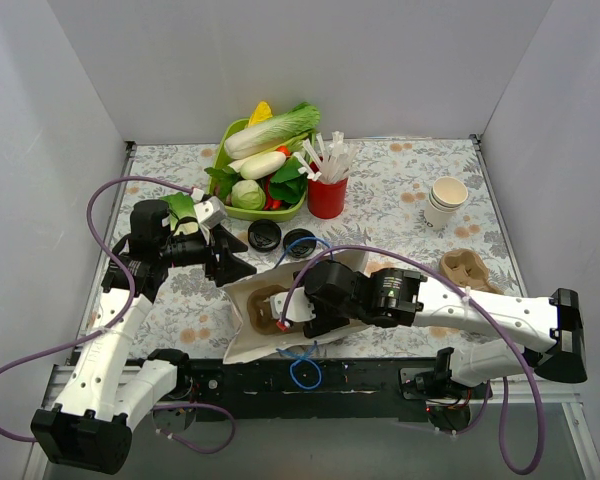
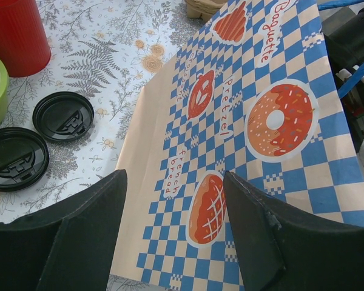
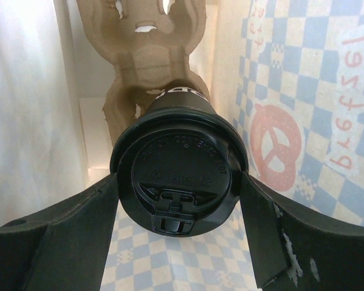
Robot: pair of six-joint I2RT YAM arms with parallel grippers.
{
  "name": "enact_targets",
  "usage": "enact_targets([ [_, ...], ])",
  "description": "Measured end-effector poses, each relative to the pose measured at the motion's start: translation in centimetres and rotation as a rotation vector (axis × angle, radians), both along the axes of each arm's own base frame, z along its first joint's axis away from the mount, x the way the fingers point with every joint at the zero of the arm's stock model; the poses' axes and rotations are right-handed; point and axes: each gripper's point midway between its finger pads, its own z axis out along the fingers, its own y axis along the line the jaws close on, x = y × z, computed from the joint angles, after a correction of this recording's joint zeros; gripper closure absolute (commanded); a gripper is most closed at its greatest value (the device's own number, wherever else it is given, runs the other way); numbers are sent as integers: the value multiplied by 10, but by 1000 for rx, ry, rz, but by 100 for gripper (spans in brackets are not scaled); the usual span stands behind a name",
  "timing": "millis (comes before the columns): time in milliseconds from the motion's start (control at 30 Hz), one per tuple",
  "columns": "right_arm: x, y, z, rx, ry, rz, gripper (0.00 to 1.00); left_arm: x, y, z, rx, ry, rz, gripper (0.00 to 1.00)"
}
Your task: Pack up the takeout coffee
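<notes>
Plainly black-lidded, dark-walled takeout coffee (image 3: 181,173).

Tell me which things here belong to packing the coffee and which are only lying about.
Job: takeout coffee, held in the right end effector; paper bag; cup carrier inside it.

Lying about: loose black lids, red straw holder, stacked white cups, vegetables, spare carrier.

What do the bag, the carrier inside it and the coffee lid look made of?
Bag: thin matte printed paper, creased. Carrier: probably moulded pulp, rough brown fibrous surface. Coffee lid: likely plastic, black, slight sheen, embossed lettering.
</notes>
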Motion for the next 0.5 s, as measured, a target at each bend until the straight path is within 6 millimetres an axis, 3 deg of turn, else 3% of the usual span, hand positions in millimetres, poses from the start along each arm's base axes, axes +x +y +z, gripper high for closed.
enact_targets([
  [500, -6, 2, -12, -33, 44, 21, 99, -1, 0, -2, 5, -4, -2, 36],
])
